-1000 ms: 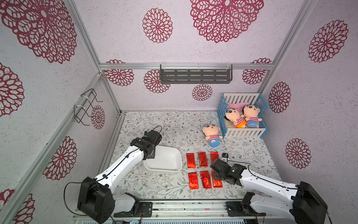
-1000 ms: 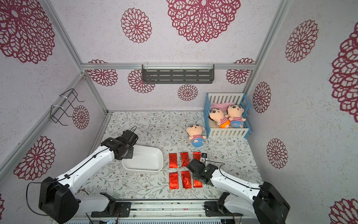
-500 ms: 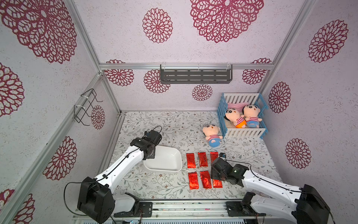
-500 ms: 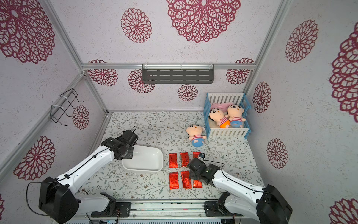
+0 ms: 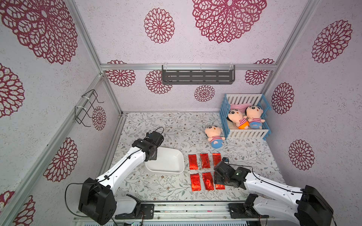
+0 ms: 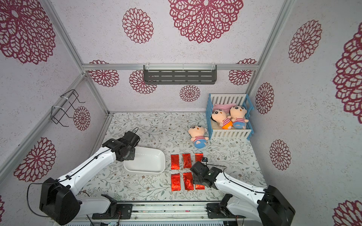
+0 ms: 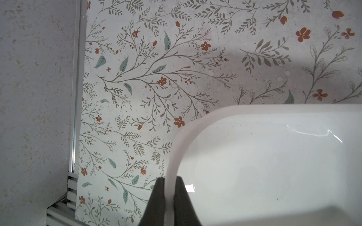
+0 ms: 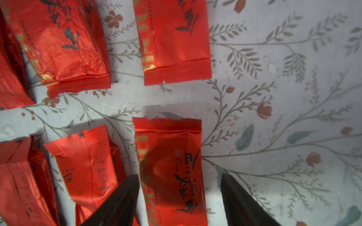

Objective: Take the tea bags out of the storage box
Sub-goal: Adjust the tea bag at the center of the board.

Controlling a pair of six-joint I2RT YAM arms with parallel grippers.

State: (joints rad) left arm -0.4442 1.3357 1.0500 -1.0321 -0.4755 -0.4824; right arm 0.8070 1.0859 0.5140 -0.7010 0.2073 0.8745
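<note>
Left end effector (image 7: 169,181) was clenched on the rim of the shallow white plastic storage box (image 5: 166,162), which sat empty toward the left edge of the floral table (image 5: 156,123). Right end effector (image 8: 178,175) was released and held nothing. Its jaws were spread either side of one shiny red foil tea bag (image 8: 170,152) lying flat on the table.

Risks, my read:
- One right finger (image 8: 121,195) sat low, just beside the neighbouring bag (image 8: 86,162). A sideways retreat could snag the slick foil and skew either sachet.
- If the left arm moved off without letting go of the rim, the light box would likely tip or slide into the closest sachets.

Counts:
- 6 tea bags (image 5: 204,160), all outside the box, in two rows of three between box and right edge, nearer the front edge. One was partly hidden under the right arm in both top views.
- 1 storage box.
- 3 plush dolls: 1 on the table (image 5: 214,135), 2 in the crib.
- 1 blue-and-white slatted crib (image 5: 246,134), far right corner.
- 1 grey slotted wall shelf (image 5: 197,77).
- 1 black wire rack (image 5: 86,109).
</note>
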